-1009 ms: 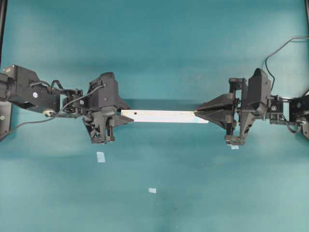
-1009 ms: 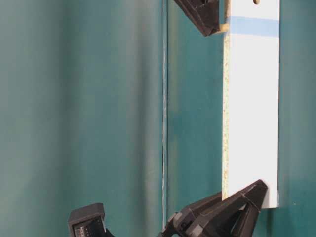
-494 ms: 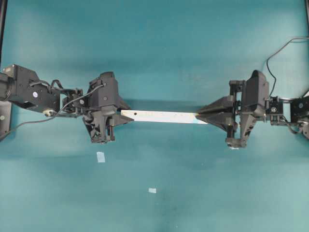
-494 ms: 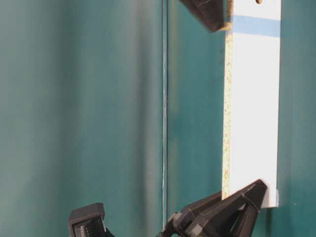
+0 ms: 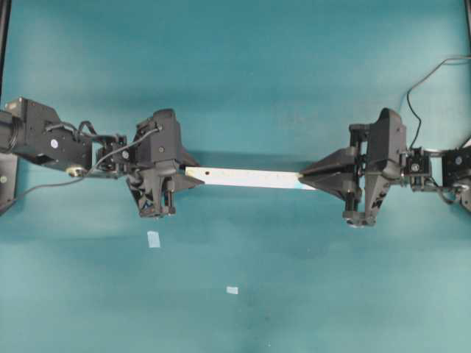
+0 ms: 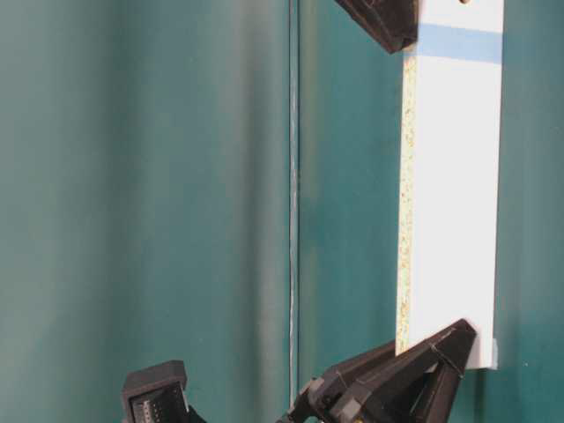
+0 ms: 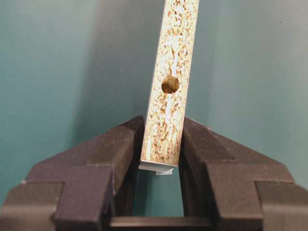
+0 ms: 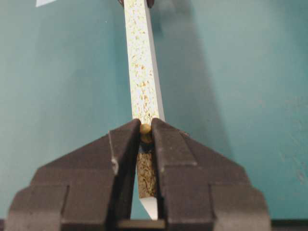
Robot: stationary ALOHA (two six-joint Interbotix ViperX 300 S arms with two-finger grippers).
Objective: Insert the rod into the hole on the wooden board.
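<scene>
Board: the wooden board (image 5: 243, 177) stood on its long edge on the teal table (image 5: 235, 66), between the two arms and turned so that its speckled narrow edge faced up in the overhead view.
Left gripper: the left gripper (image 5: 193, 176) was closed on the left end of the board; in the left wrist view its two black fingers (image 7: 122, 154) pressed the board's flat sides, the end of the strip sitting just inside the jaws.
Bare hole: a dark round hole (image 7: 170, 84) showed in the speckled edge a little beyond the left gripper's tips, with nothing in it.
Right gripper: the right gripper (image 5: 303, 175) sat at the other end of the board, jaws drawn nearly together around the rod, above the strip's upper edge.
Rod: the rod (image 8: 145, 129) showed only as a small tan round end between the right gripper's tips, resting on the board's edge; how much of it lay below the edge could not be told.
Hole: the hole that belongs with the blue mark was hidden under the rod and the right gripper's fingers (image 8: 126, 144).
Blue mark: a pale-blue band (image 6: 458, 42) crossed the white face of the board in the table-level view, just beside one black gripper tip near the top of that picture.
Table: two small pale squares (image 5: 153, 238) lay on the surface, well apart from the board and nearer the front edge.
</scene>
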